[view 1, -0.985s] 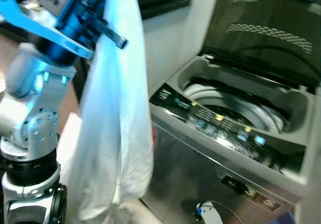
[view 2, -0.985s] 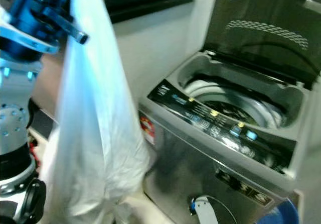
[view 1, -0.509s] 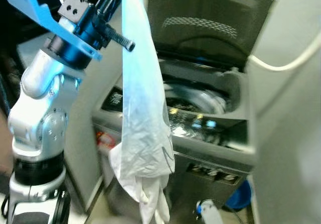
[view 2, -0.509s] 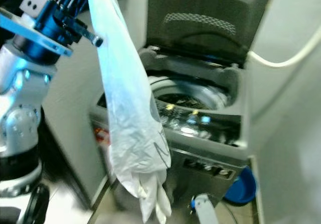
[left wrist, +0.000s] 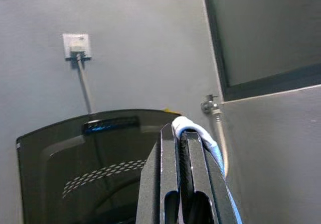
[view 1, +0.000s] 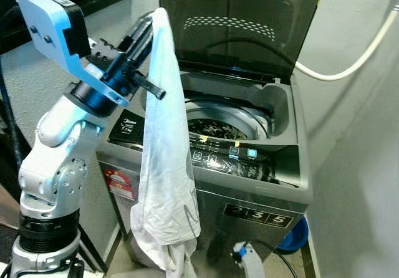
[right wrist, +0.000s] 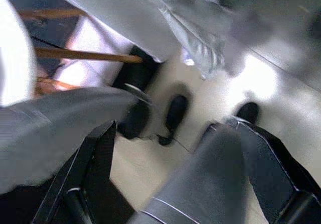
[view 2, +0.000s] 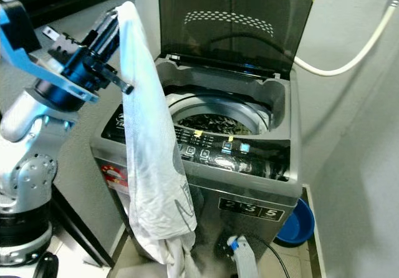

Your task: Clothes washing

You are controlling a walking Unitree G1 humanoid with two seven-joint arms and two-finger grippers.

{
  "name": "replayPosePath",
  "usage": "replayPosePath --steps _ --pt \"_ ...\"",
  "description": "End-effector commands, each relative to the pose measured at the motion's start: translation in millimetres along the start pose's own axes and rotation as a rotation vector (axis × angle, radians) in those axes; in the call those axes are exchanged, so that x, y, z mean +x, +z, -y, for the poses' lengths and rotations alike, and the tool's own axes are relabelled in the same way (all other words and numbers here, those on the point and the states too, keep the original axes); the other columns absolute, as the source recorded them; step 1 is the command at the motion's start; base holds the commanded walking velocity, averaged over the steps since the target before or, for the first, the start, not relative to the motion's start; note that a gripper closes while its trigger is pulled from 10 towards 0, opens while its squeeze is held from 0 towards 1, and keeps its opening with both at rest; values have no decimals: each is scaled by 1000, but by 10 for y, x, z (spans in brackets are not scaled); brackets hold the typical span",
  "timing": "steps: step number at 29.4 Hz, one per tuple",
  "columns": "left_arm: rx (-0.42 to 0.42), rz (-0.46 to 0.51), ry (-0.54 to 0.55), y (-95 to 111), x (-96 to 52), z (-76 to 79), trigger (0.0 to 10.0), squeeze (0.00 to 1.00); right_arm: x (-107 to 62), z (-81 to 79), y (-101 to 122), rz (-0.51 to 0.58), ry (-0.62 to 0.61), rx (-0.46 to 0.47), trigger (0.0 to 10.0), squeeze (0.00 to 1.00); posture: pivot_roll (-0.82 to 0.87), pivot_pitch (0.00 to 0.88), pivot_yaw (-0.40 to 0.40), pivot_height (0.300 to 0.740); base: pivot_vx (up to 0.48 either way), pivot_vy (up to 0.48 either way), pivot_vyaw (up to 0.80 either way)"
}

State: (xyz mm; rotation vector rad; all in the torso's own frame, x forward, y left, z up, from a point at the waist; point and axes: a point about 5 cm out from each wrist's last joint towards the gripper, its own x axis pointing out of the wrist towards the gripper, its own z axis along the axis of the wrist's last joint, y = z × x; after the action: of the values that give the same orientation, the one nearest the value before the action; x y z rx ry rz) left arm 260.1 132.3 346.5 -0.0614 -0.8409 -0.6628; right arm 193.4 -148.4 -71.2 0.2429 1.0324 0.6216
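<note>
From the head camera, a top-loading washing machine [view 1: 249, 166] stands against a pale grey wall [view 1: 355, 134], its dark lid [view 1: 237, 28] raised upright at the back. Inside the steel drum [view 2: 218, 119] lies dark patterned laundry. A glossy black control panel [view 2: 218, 153] runs along the machine's front edge, and a red sticker [view 1: 120, 183] sits on the front left corner of its steel casing. A white hose [view 1: 349, 60] curves down the wall to the machine's back right corner. A blue basin [view 2: 296, 223] rests on the floor by the front right corner.

The left gripper [view 1: 151, 30] is raised above the machine's left edge, its fingers pinched tight on the top of a white garment [view 1: 165, 184], which hangs straight down past the front left corner almost to the floor.

In the left wrist view, the two black fingers [left wrist: 170, 184] lie pressed together with a fold of white cloth over their tips; beyond them are the lid, a wall socket [left wrist: 76, 45] with a cable, a tap [left wrist: 210, 105] and a dark window frame [left wrist: 261, 83].

In the right wrist view, the right gripper [right wrist: 175, 148] hangs with fingers spread wide above a pale floor [right wrist: 190, 118]; blurred white cloth [right wrist: 195, 43] shows beyond.
</note>
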Motion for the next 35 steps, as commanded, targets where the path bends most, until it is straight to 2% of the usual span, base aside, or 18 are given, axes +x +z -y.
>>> replayPosePath --steps 1,2,5,10,11,12,15,18,19,20,21,22,23,24,27,31,33,35 --pt "-10 35 -52 36 31 85 10000 0 -13 -18 36 25 67 23 10000 0 26 0 -46 740 0 0 0" --pt "-27 46 -81 32 63 122 10000 0 -22 -50 139 62 150 28 10000 0 24 0 -44 740 0 0 0" --pt "-28 55 -98 37 92 140 10000 0 -28 -83 204 92 218 38 10000 0 23 0 -42 740 0 0 0" --pt "-29 91 -117 97 186 149 10000 0 -81 -188 478 217 450 70 10000 0 20 0 -37 740 0 0 0" --pt "-17 98 -120 111 213 143 10000 0 -101 -229 546 240 531 65 10000 0 17 0 -33 740 0 0 0" --pt "-17 98 -120 111 213 143 10000 0 -101 -229 546 240 531 65 10000 0 17 0 -33 740 0 0 0" --pt "-2 116 -129 141 265 137 10000 0 -140 -327 690 282 689 24 10000 0 13 0 -28 740 0 0 0" --pt "-2 116 -129 141 265 137 10000 0 -140 -327 690 282 689 24 10000 0 13 0 -28 740 0 0 0" --pt "-3 123 -129 151 277 138 10000 0 -141 -352 750 309 706 11 10000 0 10 0 -25 740 0 0 0" --pt "2 135 -127 168 295 140 10000 0 -158 -410 877 367 764 1 10000 0 11 0 -23 740 0 0 0" --pt "2 135 -127 168 295 140 10000 0 -158 -410 877 367 764 1 10000 0 11 0 -23 740 0 0 0" --pt "10 145 -121 183 311 140 10000 0 -188 -472 993 415 837 -11 10000 0 11 0 -22 740 0 0 0" --pt "10 145 -121 183 311 140 10000 0 -188 -472 993 415 837 -11 10000 0 11 0 -22 740 0 0 0" --pt "19 151 -115 192 323 139 10000 0 -221 -531 1076 442 913 -29 10000 0 12 0 -22 740 0 0 0" --pt "33 157 -104 202 319 111 10000 0 -247 -597 1144 441 983 -73 10000 0 14 0 -21 740 0 0 0" --pt "38 159 -100 207 311 92 10000 0 -246 -615 1157 432 990 -93 10000 0 14 0 -21 740 0 0 0" --pt "51 168 -84 230 289 46 10000 0 -246 -710 1254 454 1021 -137 10000 0 15 0 -22 740 0 0 0" --pt "54 173 -79 240 281 35 10000 0 -250 -751 1309 474 1034 -136 10000 0 16 0 -23 740 0 0 0"
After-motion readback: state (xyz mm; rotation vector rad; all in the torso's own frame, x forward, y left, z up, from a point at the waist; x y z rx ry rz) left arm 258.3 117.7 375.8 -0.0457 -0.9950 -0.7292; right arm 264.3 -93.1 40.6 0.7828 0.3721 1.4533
